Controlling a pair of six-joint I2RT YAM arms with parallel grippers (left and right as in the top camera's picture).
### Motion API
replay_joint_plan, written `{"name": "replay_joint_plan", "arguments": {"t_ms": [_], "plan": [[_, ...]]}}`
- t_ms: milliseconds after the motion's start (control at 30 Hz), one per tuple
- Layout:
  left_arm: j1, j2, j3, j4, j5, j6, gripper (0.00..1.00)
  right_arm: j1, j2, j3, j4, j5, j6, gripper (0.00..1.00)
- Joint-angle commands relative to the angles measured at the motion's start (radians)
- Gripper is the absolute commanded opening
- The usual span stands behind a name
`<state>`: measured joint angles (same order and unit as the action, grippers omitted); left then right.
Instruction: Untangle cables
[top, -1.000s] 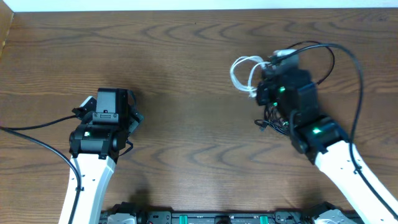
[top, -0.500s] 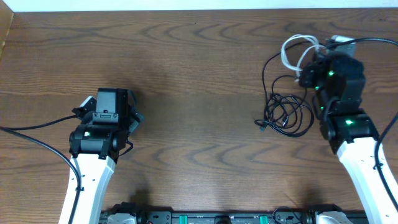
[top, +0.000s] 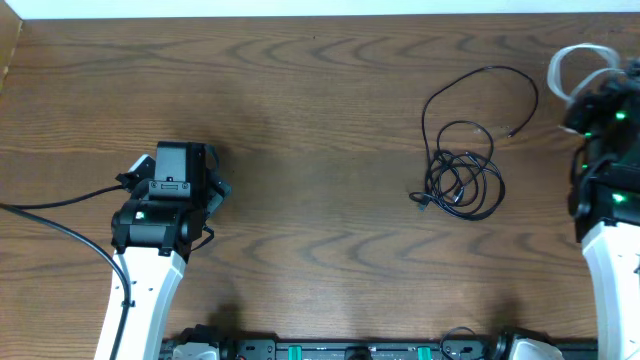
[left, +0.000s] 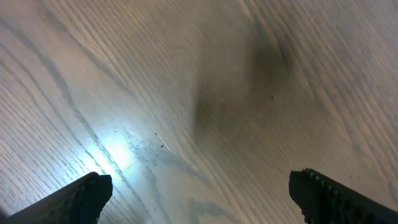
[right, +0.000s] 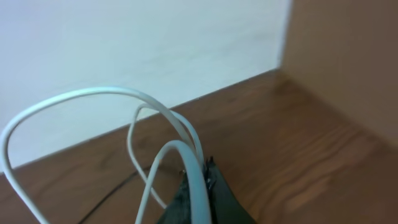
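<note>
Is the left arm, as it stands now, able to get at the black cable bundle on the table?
Probably yes: the left gripper is open and only bare table lies between it and the black cable bundle, though the bundle is far across.

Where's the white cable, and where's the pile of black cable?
white cable (right: 194, 171), right wrist view, stretch nearest the camera
black cable (top: 445, 178), overhead view, left side of its coil
</note>
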<state>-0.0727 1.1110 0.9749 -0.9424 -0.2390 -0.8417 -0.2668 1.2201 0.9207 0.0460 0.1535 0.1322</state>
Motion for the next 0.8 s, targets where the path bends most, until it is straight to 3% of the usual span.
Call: {"name": "replay_joint_plan", "arguments": {"t_ms": [0, 433, 767], "plan": [[0.004, 0.006, -0.004, -0.007, -0.016, -0.01, 0.98, -0.071, 0.013, 0.002, 0.035, 0.005, -0.109, 0.01], [0.004, 0.006, -0.004, -0.007, -0.016, -0.01, 0.98, -0.311, 0.188, 0.002, 0.132, 0.235, -0.3, 0.01], [0.004, 0.006, -0.004, -0.007, -0.016, -0.01, 0.98, -0.512, 0.3, 0.002, 0.168, 0.233, -0.284, 0.01]]}}
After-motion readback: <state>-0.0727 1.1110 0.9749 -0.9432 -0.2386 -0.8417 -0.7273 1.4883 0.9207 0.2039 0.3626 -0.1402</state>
